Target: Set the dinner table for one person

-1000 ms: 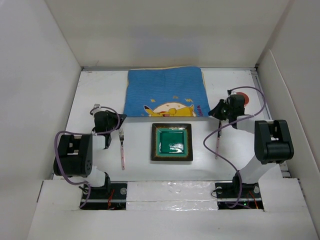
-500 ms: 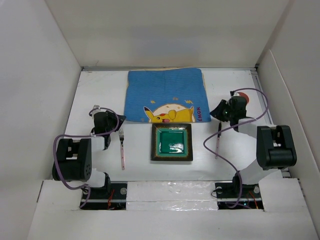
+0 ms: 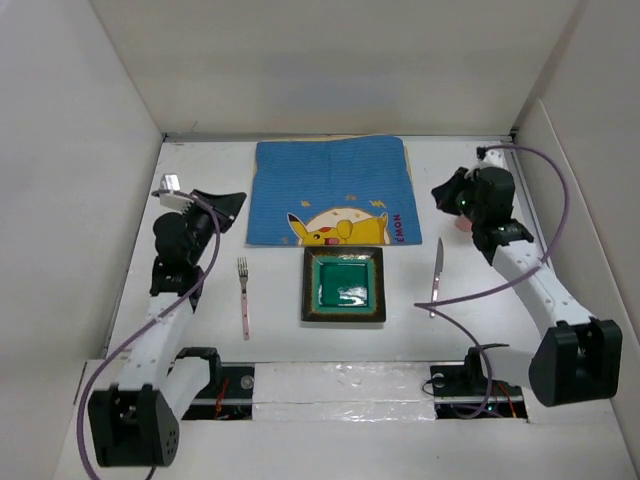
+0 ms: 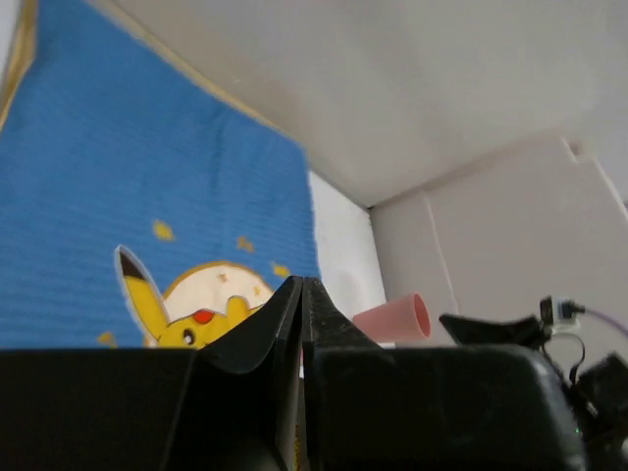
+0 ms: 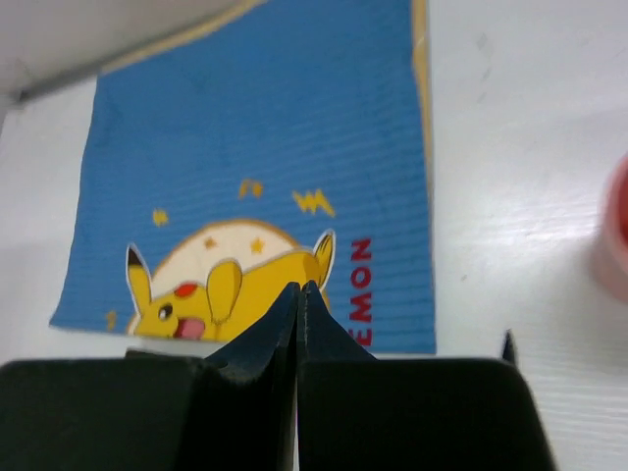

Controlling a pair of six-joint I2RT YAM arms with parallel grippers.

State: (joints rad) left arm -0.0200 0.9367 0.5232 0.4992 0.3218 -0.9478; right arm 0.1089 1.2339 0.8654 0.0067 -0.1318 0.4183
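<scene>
The white dinner table holds a blue cartoon placemat at the back. A green square plate lies in front of it. A fork lies left of the plate and a knife lies right of it. My left gripper is shut and empty, beside the placemat's left edge; its wrist view looks across the placemat. My right gripper is shut and empty, beside the placemat's right edge; its wrist view looks down on the placemat.
A pink cup stands upright at the far right of the table, mostly hidden under my right arm in the top view; its blurred edge shows in the right wrist view. White wall panels surround the table.
Both arms have stretched out and lifted away from the cutlery. The left gripper moved back from the fork, the right gripper back from the knife. Fork, knife and plate stayed put.
</scene>
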